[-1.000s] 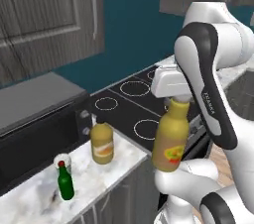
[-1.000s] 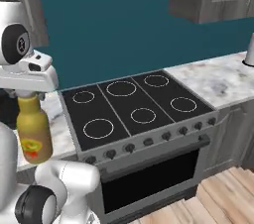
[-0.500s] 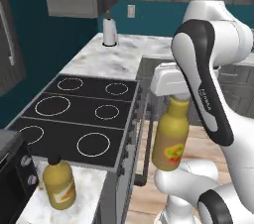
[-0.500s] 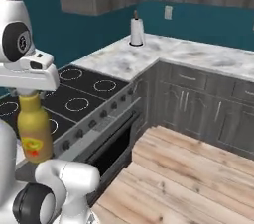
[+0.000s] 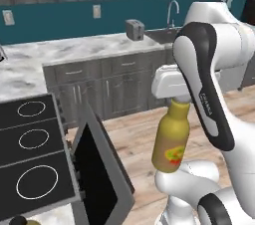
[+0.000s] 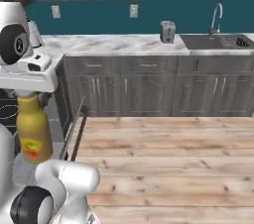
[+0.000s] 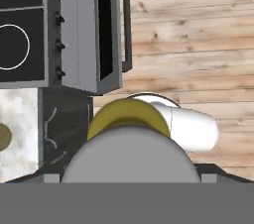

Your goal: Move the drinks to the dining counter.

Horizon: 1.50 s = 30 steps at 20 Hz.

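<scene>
Carry step: gripper (image 5: 178, 100) was clamped on the neck of the tall amber bottle with red-yellow label (image 5: 171, 142), which hung upright over the wood plank floor (image 6: 173, 163), just off the black stove's (image 5: 30, 164) front edge. Dining counter not in frame; next call was probably driving until it appears, then setting the bottle on its top.

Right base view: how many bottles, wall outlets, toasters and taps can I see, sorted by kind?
bottle: 1
outlets: 2
toaster: 1
tap: 1
Total: 5
</scene>
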{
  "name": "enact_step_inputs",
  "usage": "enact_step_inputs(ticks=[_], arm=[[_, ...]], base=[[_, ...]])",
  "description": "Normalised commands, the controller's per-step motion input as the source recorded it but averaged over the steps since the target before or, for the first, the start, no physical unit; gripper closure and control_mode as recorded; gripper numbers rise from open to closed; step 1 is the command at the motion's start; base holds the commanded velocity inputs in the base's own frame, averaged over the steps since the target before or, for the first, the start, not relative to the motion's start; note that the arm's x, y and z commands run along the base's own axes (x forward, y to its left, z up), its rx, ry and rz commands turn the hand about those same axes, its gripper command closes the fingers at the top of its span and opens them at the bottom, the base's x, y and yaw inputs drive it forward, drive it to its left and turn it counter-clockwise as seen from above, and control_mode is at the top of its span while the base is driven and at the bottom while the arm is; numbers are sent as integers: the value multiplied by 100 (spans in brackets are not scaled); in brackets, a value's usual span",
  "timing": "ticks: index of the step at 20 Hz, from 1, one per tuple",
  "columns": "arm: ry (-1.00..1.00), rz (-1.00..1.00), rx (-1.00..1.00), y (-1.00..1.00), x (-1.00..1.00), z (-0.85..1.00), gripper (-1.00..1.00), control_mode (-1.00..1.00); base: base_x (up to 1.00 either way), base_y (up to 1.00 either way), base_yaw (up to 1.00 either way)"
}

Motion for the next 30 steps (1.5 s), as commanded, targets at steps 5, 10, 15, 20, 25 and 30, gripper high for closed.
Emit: enact_step_inputs(ticks=[5,10,15,20,25,30], arm=[[0,0,0,0,0,0,100,100],[0,0,0,0,0,0,100,100],[0,0,0,0,0,0,100,100],[0,0,0,0,0,0,100,100],[0,0,0,0,0,0,100,100],[0,0,0,0,0,0,100,100]], base=[[0,-5,-92],[0,-32,-84],[0,-64,-73],[10,-92,-64],[42,-98,-52],[96,-38,-28]])
